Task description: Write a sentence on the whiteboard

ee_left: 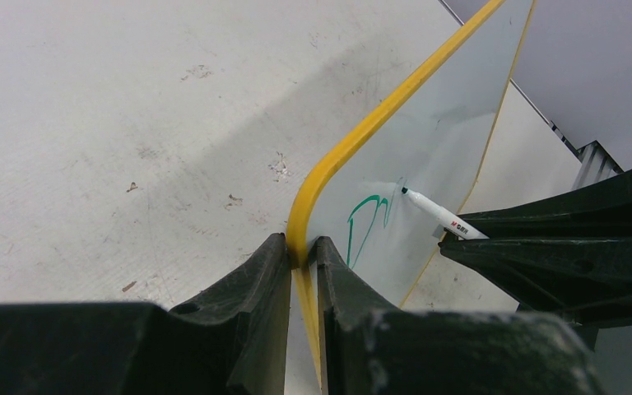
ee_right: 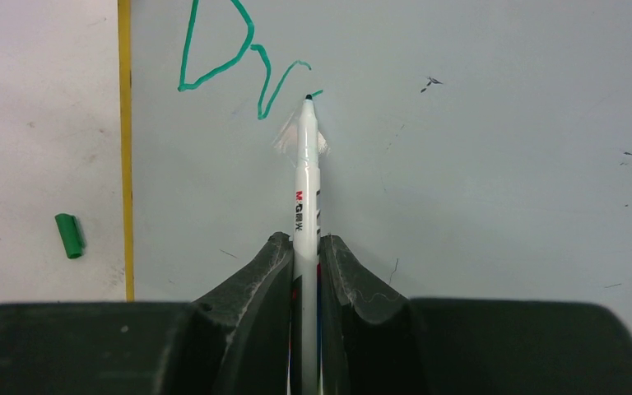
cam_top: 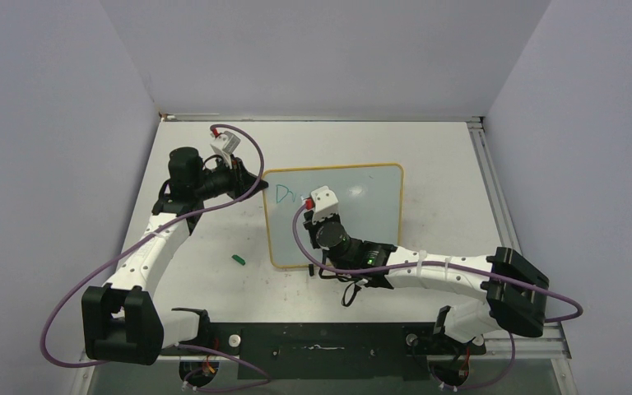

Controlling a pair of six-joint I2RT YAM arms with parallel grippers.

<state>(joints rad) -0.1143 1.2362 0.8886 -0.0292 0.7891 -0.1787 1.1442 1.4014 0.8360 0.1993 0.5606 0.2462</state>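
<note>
Clamping whiteboard yellow edge, left fingers; right fingers round marker, tip seemingly touching, bare board beyond

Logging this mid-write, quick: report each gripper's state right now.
Left gripper: shut on the whiteboard, clamping its yellow edge.
Right gripper: shut on the marker, tip at the green writing.

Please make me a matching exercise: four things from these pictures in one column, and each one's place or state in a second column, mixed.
1. marker
2. green cap
3. whiteboard
4. green letters

a. lying on the table beside the whiteboard
b. edge clamped in the left gripper
c. held in the right gripper
d. written on the whiteboard

Pairs: 1-c; 2-a; 3-b; 4-d
</note>
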